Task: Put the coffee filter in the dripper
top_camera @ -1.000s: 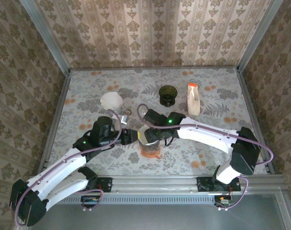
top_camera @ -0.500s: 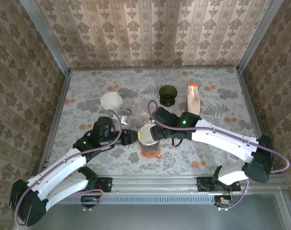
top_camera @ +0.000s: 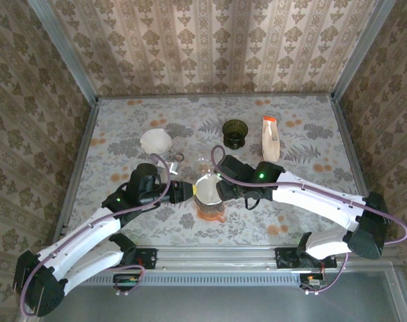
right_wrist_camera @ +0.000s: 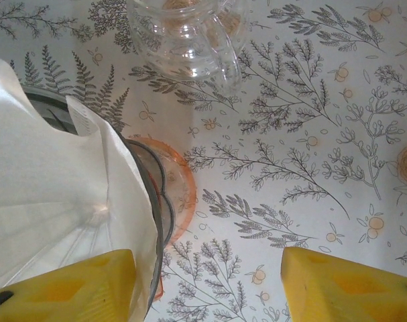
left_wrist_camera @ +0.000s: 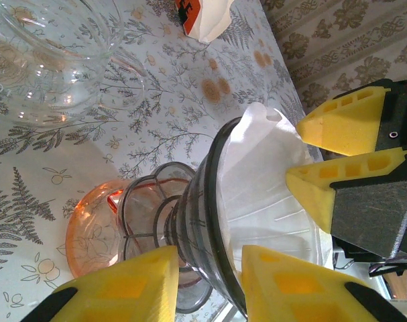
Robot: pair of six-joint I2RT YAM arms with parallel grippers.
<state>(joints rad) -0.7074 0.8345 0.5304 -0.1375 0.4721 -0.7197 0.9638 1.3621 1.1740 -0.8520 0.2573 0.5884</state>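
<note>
We see the white coffee filter (top_camera: 206,187) sitting inside the dripper (left_wrist_camera: 200,221), in the middle of the table, a bit to the near side. The right gripper (right_wrist_camera: 204,258) hangs just above it on its right. Its fingers are wide apart and hold nothing, and one finger is just beside the paper edge. The filter stands straight up, with its wide mouth up and its point down in the dripper. The left gripper (left_wrist_camera: 208,258) squeezes the dripper near its rim from the left. The left arm reaches in from the near left, the right arm from the near right.
</note>
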